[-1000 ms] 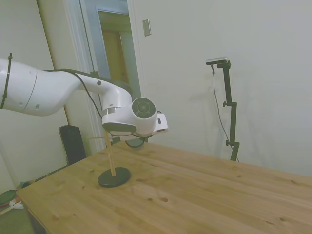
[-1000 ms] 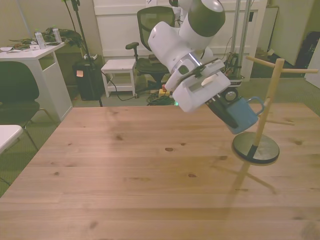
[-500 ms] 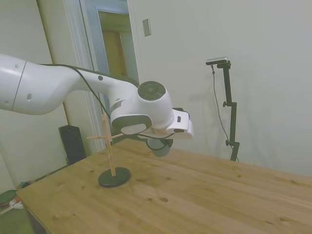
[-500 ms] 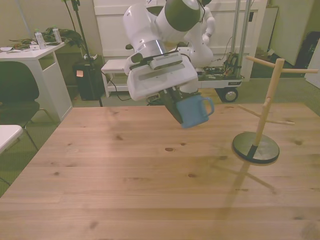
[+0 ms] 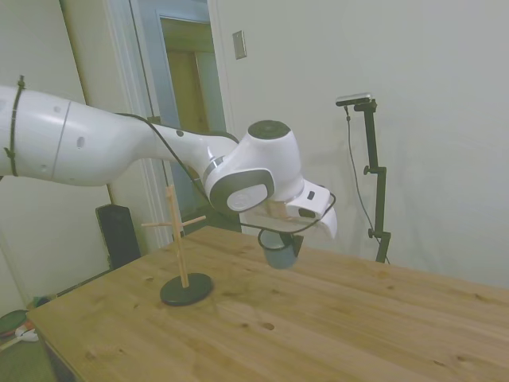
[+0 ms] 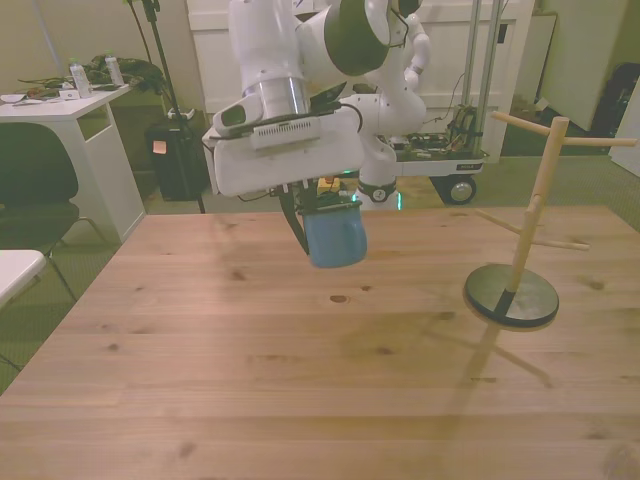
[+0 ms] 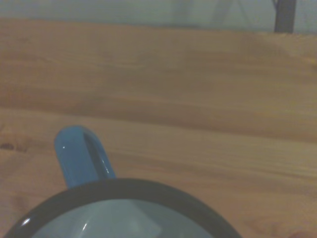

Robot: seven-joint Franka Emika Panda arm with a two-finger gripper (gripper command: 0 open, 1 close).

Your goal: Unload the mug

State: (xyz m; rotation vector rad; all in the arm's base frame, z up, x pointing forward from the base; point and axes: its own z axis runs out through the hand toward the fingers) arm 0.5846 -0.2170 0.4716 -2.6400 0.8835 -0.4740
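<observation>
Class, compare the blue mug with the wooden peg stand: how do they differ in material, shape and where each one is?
The blue-grey enamel-style mug is a squat cylinder; the wooden peg stand is a thin pole with pegs on a dark round base. The mug hangs in the tool above the wooden table; the stand rests on it. Both are upright.

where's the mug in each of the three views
Side view: the mug hangs under the gripper, above the table, right of the peg stand.
Front view: the mug is near the picture's middle, off the table, on the front view's left of the peg stand.
Wrist view: only its dark rim, white inside and blue handle show.
Shared landmark: the peg stand in the side and front views; the wooden table in all three.
</observation>
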